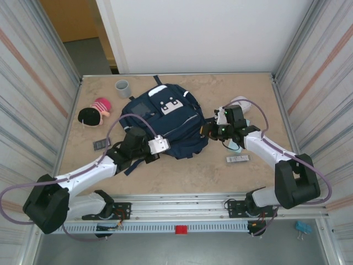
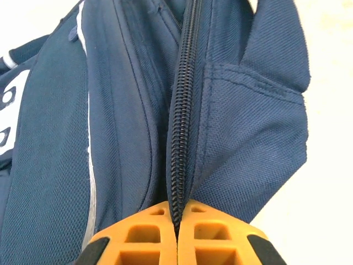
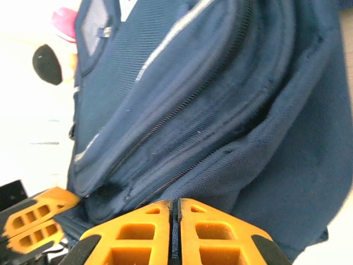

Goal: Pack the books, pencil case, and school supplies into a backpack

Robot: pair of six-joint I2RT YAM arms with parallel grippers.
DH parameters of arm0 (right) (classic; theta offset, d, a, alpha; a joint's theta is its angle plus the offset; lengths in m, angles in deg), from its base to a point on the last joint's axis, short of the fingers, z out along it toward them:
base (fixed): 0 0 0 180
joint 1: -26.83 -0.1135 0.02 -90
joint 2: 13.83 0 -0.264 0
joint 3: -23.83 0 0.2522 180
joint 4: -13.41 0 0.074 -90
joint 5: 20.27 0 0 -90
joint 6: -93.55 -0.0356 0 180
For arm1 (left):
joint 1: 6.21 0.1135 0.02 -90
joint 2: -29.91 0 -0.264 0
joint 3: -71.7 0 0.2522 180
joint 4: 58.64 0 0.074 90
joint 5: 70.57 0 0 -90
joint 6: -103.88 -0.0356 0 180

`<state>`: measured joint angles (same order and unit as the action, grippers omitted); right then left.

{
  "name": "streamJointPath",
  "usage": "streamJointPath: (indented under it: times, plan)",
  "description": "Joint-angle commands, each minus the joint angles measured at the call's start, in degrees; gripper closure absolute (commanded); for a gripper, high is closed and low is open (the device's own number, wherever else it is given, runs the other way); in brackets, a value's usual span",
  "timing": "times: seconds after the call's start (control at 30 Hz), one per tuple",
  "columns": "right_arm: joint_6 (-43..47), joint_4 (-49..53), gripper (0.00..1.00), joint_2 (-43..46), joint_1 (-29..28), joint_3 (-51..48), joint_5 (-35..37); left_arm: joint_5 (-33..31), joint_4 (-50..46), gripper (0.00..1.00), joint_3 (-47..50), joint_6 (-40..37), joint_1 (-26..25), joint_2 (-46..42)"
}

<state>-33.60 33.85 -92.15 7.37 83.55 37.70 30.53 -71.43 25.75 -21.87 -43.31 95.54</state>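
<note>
A backpack point(image 1: 165, 118) is laid centred on the bench point(image 1: 193, 171). It is clamped at its zipper point(image 2: 179, 138) by the left claw point(image 2: 177, 221) and at its side by the right claw point(image 3: 175, 212), seemingly to spread the opening.

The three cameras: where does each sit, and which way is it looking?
Top external: above and behind the arms, looking down at the table; left arm and right arm reach the navy backpack.
Left wrist: on the left arm, looking along its orange fingers; the left pincer is shut on the backpack's zipper edge.
Right wrist: on the right arm, facing the backpack's side; the right pincer is shut on its fabric.
Shared: both wrist views show the backpack's zippers; the right also catches the left pincer's fingers.
</note>
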Motion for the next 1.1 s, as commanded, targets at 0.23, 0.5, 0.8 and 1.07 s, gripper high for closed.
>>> streamJointPath:
  times: [0.23, 0.5, 0.8, 1.07]
  plan:
    - [-0.5, 2.3, 1.00, 6.4, -11.6, 9.2, 5.0, 0.9, -10.4, 0.30, -8.8, 14.6, -5.0, -4.2]
    - [-1.1, 2.7, 1.00, 7.2, -17.4, 12.1, 7.9, 3.8, -1.9, 0.31, -12.5, 21.5, -6.0, -0.9]
    - [-1.9, 2.8, 1.00, 9.6, -14.9, 10.4, 8.1, 7.2, -4.7, 0.93, -14.8, 15.9, -6.1, 2.7]
    - [-6.0, -3.2, 1.00, 11.8, 2.7, 0.1, 5.8, 16.8, -5.6, 1.00, -11.8, 13.2, 0.5, -12.0]
